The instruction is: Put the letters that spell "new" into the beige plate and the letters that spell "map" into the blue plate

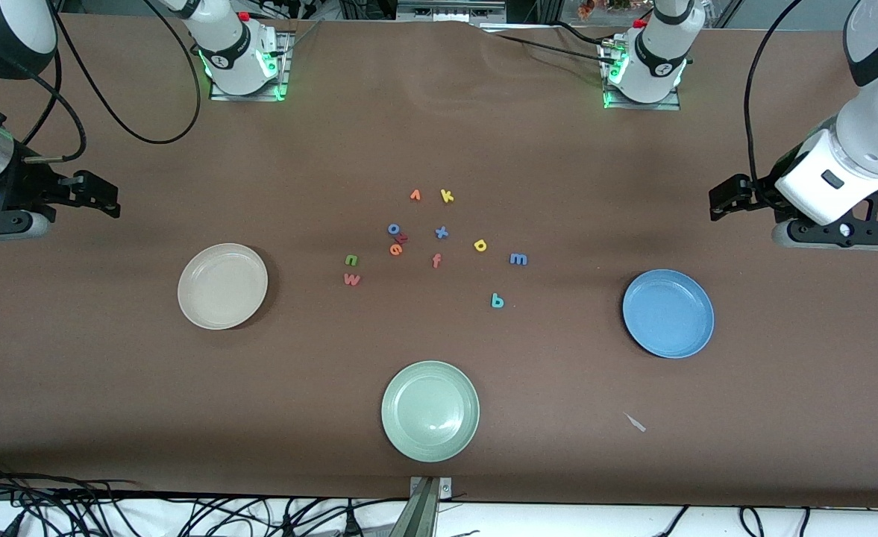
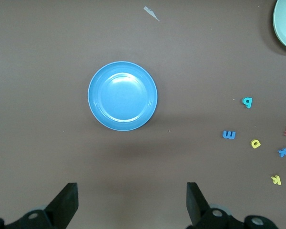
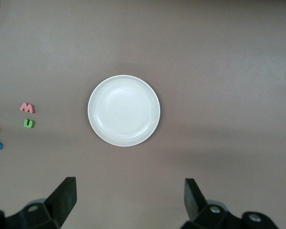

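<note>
The beige plate (image 1: 222,286) (image 3: 124,110) lies empty toward the right arm's end of the table. The blue plate (image 1: 668,313) (image 2: 122,95) lies empty toward the left arm's end. Between them, on the brown cloth, lie the green n (image 1: 351,259) (image 3: 28,123), the pinkish-red w (image 1: 352,279) (image 3: 27,108), the orange e (image 1: 396,249), the blue m (image 1: 518,259) (image 2: 229,134), the yellow a (image 1: 480,245) (image 2: 255,143) and the teal p (image 1: 497,300) (image 2: 247,102). My left gripper (image 1: 716,203) (image 2: 132,200) hangs open over bare cloth beside the blue plate. My right gripper (image 1: 114,201) (image 3: 130,198) hangs open over bare cloth beside the beige plate. Both hold nothing.
A pale green plate (image 1: 430,411) lies near the table's front edge. Other letters mix in with the task's: orange v (image 1: 415,195), yellow k (image 1: 447,196), blue o (image 1: 393,229), blue x (image 1: 441,232), orange f (image 1: 436,260). A small pale scrap (image 1: 635,422) lies between the green and blue plates.
</note>
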